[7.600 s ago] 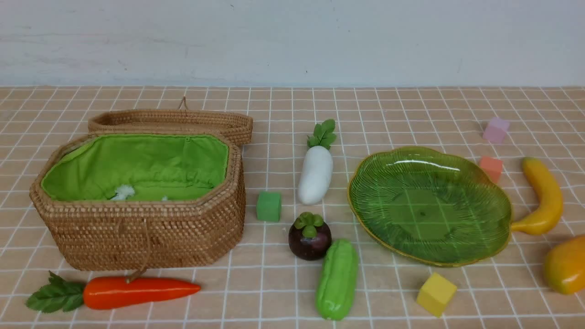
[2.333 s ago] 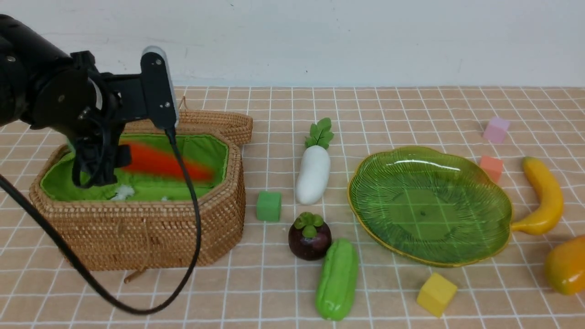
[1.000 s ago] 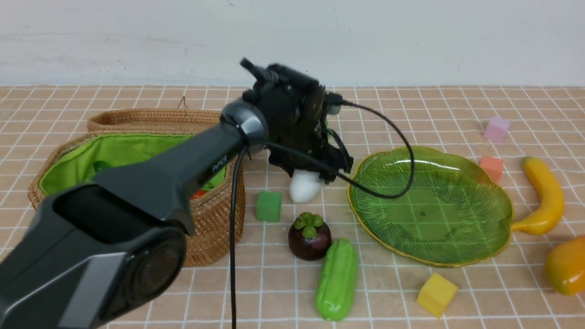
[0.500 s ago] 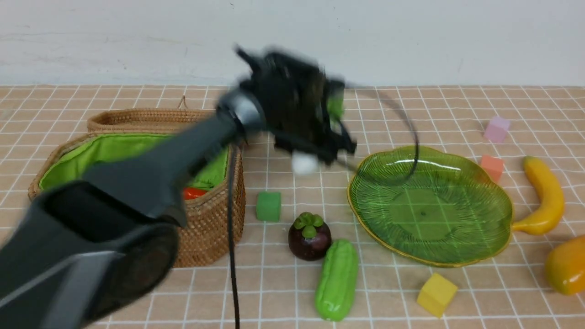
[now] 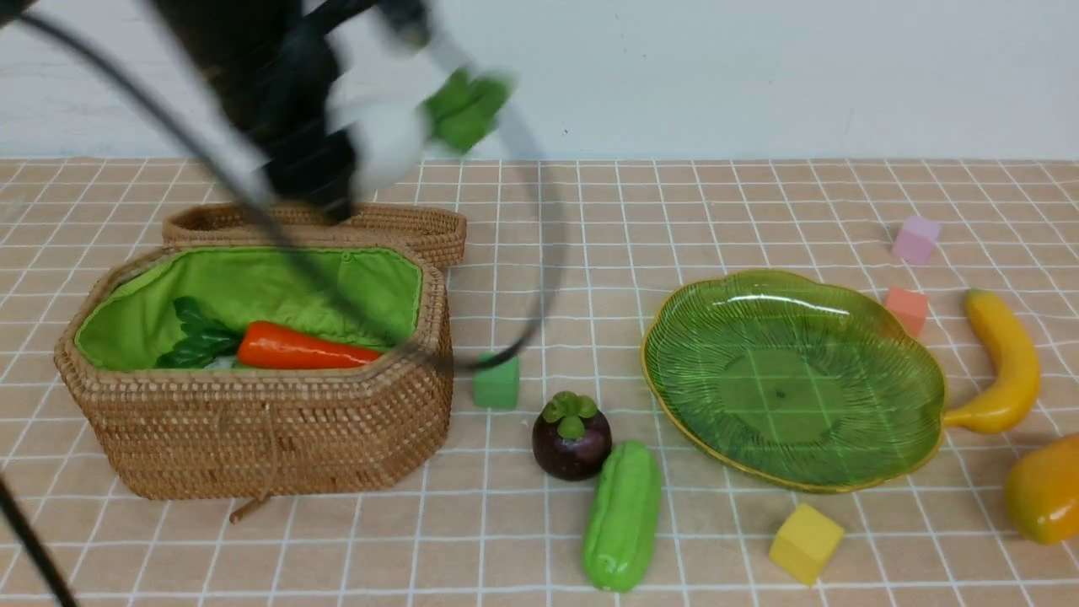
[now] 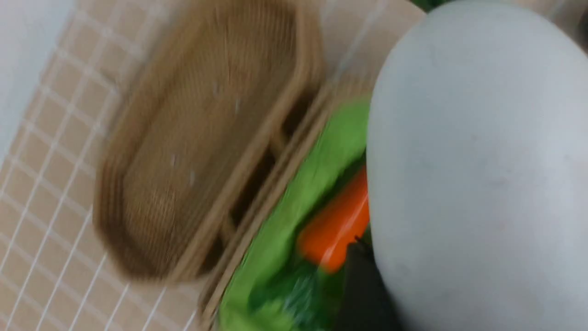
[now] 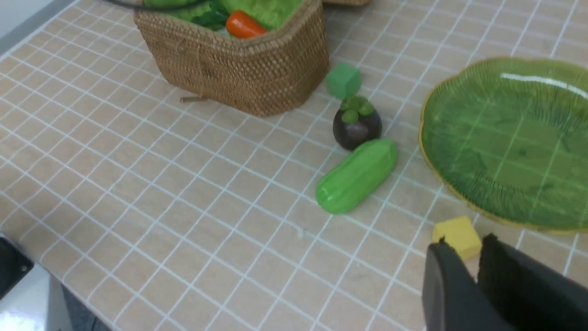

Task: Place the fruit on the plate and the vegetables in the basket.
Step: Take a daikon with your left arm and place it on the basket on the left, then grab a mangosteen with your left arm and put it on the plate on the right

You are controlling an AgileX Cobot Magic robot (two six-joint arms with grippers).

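Observation:
My left gripper (image 5: 358,147), blurred by motion, is shut on the white radish (image 5: 383,143) and holds it high above the back of the wicker basket (image 5: 253,430). In the left wrist view the radish (image 6: 477,174) fills the right part of the frame, with a dark finger (image 6: 363,289) beside it. The carrot (image 5: 303,346) lies in the basket. Mangosteen (image 5: 571,438) and green gourd (image 5: 622,514) rest between basket and plate (image 5: 919,438). Banana (image 5: 1003,362) and mango (image 5: 1041,489) lie right of the plate. My right gripper (image 7: 464,243) hovers high above the table, open only a narrow slit, with nothing in it.
The basket's lid (image 5: 320,221) lies open behind it. Foam cubes are scattered about: green (image 5: 496,384) by the basket, yellow (image 5: 803,542) in front of the plate, orange (image 5: 906,308) and pink (image 5: 915,239) behind it. A black cable (image 5: 539,253) loops down over the basket.
My left arm lifted the radish off the table beside the plate and swung it up and left over the basket. The carrot now lies still inside the basket.

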